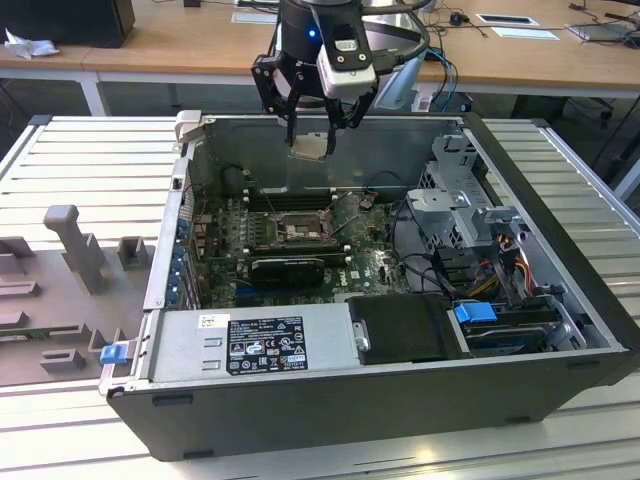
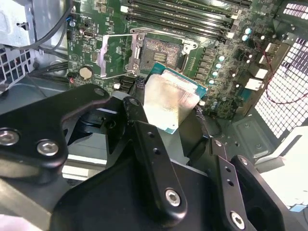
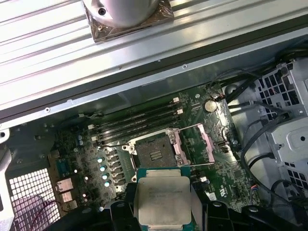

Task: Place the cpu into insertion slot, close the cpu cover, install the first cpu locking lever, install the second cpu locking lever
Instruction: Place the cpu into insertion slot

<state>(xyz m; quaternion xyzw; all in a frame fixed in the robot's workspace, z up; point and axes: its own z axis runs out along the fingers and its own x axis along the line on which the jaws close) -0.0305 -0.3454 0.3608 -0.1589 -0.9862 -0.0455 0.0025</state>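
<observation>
My gripper (image 1: 311, 142) hangs above the open computer case, shut on the cpu (image 1: 309, 149), a flat square chip with a silver-grey top. In both wrist views the cpu (image 2: 169, 98) (image 3: 163, 199) sits between the black fingers (image 2: 136, 109), held in the air above the green motherboard (image 1: 365, 265). The insertion slot (image 3: 155, 153) (image 2: 161, 49) (image 1: 297, 232) lies bare below, its dark centre exposed. The cpu cover (image 3: 194, 144) (image 2: 115, 55) is swung open and stands beside the slot. The cpu is well above the slot and off to one side of it.
Long black memory slots (image 3: 139, 120) run beside the socket. A long black card (image 1: 288, 266) lies on the board. The power supply (image 1: 250, 345), a drive cage (image 1: 450, 200) and loose cables (image 1: 500, 262) crowd the case. Grey fixtures (image 1: 75, 245) stand on the exterior view's left.
</observation>
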